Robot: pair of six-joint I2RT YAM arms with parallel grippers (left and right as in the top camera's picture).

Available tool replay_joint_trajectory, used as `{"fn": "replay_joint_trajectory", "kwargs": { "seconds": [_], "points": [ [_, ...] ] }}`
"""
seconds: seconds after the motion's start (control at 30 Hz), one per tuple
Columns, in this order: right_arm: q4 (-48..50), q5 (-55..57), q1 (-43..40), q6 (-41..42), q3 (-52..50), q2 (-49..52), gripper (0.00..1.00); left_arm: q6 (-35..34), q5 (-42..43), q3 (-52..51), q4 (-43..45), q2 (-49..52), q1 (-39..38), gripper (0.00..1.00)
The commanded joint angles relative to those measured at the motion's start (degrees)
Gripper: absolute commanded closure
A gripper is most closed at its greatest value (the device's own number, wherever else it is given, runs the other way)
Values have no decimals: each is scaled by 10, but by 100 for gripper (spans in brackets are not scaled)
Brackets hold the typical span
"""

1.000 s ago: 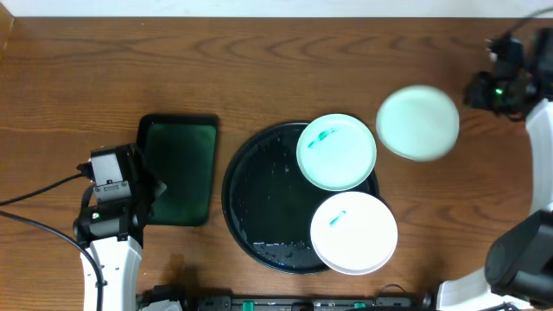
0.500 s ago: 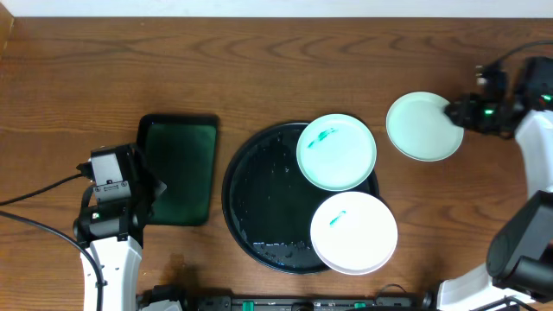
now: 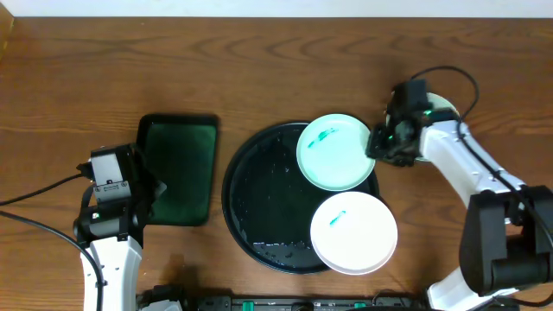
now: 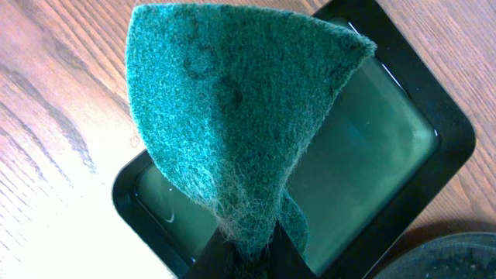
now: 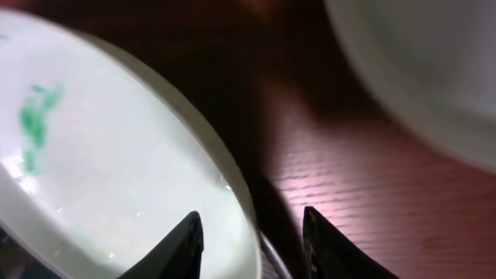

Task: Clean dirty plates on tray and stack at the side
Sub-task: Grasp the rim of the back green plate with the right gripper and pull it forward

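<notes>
Plate (image 3: 335, 152) with the smear (image 3: 323, 135), centre frame: right fingers (image 3: 384, 142) released astride its rim, seat deeper before clenching; left fingers (image 3: 149, 186) grasp the pad (image 4: 232, 116).

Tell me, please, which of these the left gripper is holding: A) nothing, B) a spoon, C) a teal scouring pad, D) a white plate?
C: the left wrist view shows the left gripper pinching a fuzzy teal scouring pad, the dark green tray behind it.

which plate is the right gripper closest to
The mint-green plate on the black tray: the open right gripper straddles its right rim. The white plate lies farther off, and the other mint plate sits off the tray.
</notes>
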Motion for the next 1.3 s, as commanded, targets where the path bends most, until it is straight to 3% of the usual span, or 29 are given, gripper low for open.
{"fn": "replay_joint_trajectory", "kwargs": {
  "seconds": [0.0, 0.1, 0.3, 0.47, 0.73, 0.83, 1.1, 1.27],
  "points": [
    [8, 45, 32, 79, -12, -3, 59, 7, -1, -5, 0, 0, 3, 93],
    [-1, 64, 53, 103, -13, -3, 52, 7, -1, -5, 0, 0, 3, 93],
    [-16, 67, 83, 143, -14, -3, 48, 7, -1, -5, 0, 0, 3, 92],
    [-10, 71, 101, 168, -31, -3, 55, 7, -1, -5, 0, 0, 3, 92],
    [34, 73, 110, 165, -51, -3, 78, 8, 14, -5, 0, 0, 3, 93],
    [49, 63, 110, 132, -51, -3, 99, 8, 15, -5, 0, 0, 3, 93],
    [124, -64, 127, -33, -51, -3, 99, 55, 112, -5, 14, 0, -7, 93],
    [136, -85, 153, -69, -51, -2, 99, 79, 205, -5, 41, 0, -49, 93]
  ]
}}
